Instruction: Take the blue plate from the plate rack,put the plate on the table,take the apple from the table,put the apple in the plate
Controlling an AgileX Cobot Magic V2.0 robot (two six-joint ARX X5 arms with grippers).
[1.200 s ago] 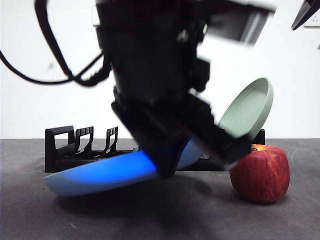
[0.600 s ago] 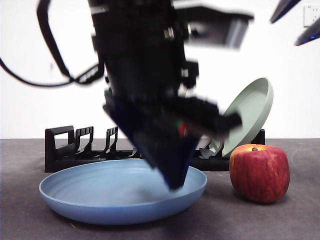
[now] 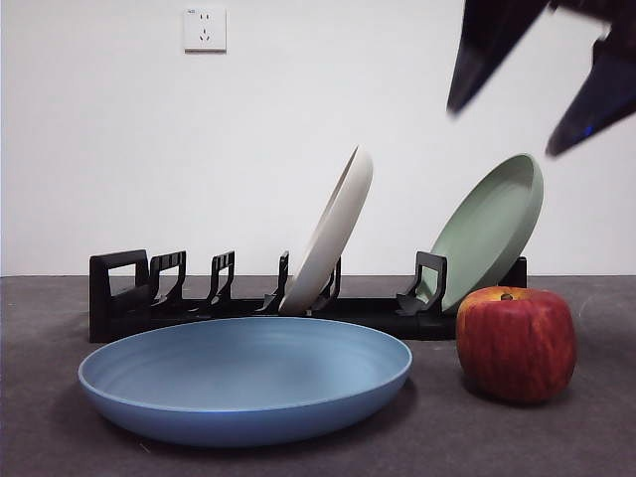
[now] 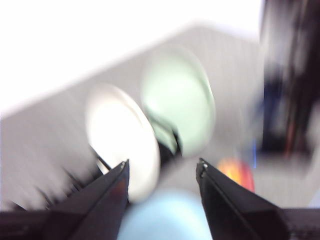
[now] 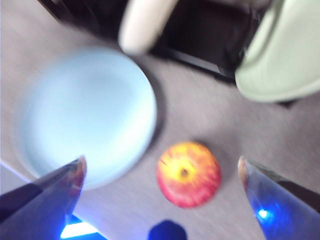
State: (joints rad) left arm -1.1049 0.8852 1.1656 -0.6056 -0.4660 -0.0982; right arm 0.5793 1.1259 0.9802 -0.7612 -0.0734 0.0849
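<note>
The blue plate [image 3: 243,383] lies flat on the table [image 3: 40,437] in front of the plate rack [image 3: 129,298]. The red apple [image 3: 516,343] stands on the table to its right, apart from it. My right gripper [image 3: 502,131] is open and empty, high above the apple; in the right wrist view [image 5: 161,162] its jaws stand wide with the apple [image 5: 189,173] and blue plate [image 5: 85,112] below. My left gripper [image 4: 161,165] is open and empty, raised out of the front view; its blurred view shows the blue plate [image 4: 165,217] and apple [image 4: 237,172] below.
A cream-white plate [image 3: 333,234] and a sage-green plate [image 3: 492,229] lean in the rack behind the blue plate and apple. The rack's left slots hold nothing. A white wall stands behind the table.
The left gripper has let go of the blue plate and risen out of the front view. The plate now lies flat on the table. The right gripper has come down at the top right.
</note>
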